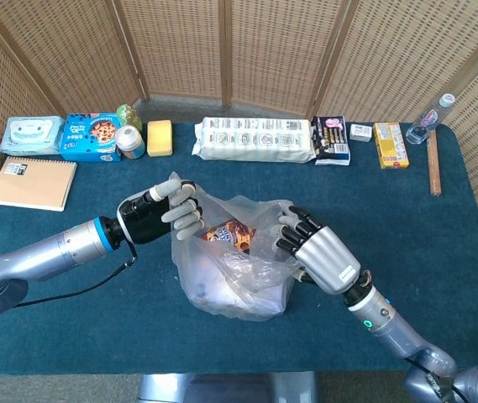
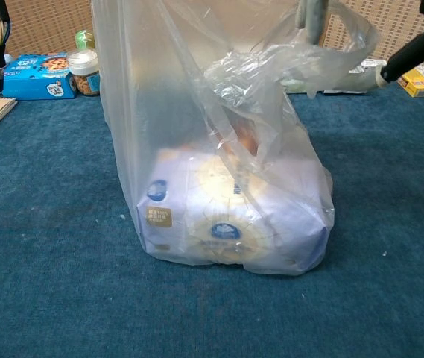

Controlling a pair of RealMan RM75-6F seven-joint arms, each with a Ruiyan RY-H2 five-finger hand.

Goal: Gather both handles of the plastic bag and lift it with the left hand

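We see thin, crinkled clear plastic bag (image 1: pixel 237 273) bulging mid-table (image 1: pixel 70 327) on napped blue cloth. Left robot hand (image 1: pixel 174 211) pinches one handle; right robot hand (image 1: pixel 310 252) curls round other.

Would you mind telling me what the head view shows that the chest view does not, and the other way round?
Only the head view shows both hands whole: the left hand at the left handle of the plastic bag, the right hand against its right side, plus the notebook in full and the water bottle at the far right.

Only the chest view shows the printed pack low inside the bag, which rests on the table.

Both show the bag, the blue cookie box and the yellow box.
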